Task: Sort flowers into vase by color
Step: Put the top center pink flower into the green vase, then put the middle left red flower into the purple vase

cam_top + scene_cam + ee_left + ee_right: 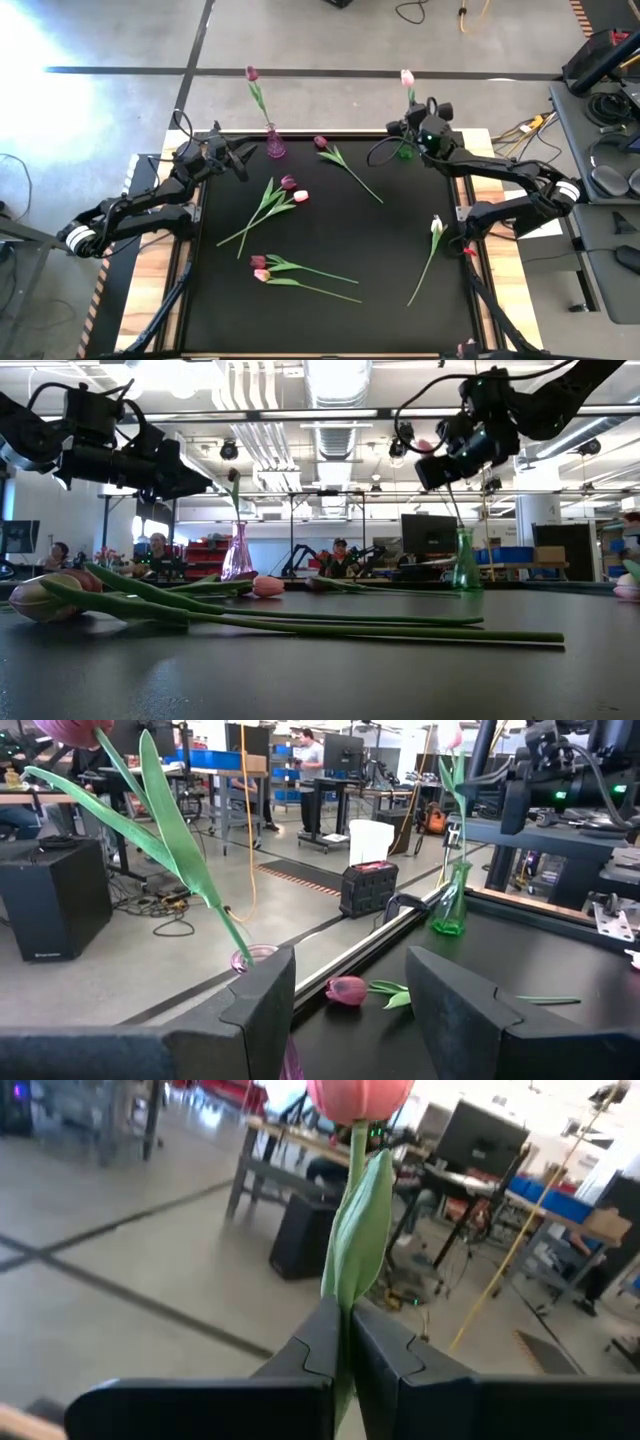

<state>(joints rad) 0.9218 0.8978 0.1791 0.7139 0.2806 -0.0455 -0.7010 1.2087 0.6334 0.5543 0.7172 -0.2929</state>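
A purple vase (pixel 273 146) at the table's far edge holds a maroon tulip (pixel 252 73). My left gripper (pixel 238 160) hangs open and empty just left of it, and the vase's rim (pixel 250 957) sits beside one finger. A green vase (pixel 405 152) stands to the right. My right gripper (pixel 411 118) is above it, shut on a pink tulip (pixel 407 77). One maroon tulip (pixel 321 142), a maroon-and-pale pair (pixel 293 189), a second pair (pixel 260 268) and a white tulip (pixel 436 225) lie flat on the black mat. My right gripper pinches the pink tulip's stem and wrapped leaf (pixel 347 1305) between its two fingers, below the head (pixel 360 1095). The fingers lie across the stem. The tulip stands upright, and its stem runs down into the green vase (pixel 465 560).
The black mat (pixel 400 290) ends at wooden strips on both sides. The floor lies beyond the far edge, right behind the two vases. In the low view, the near pair of tulips (pixel 250 620) lies across the foreground. People sit at desks in the room behind.
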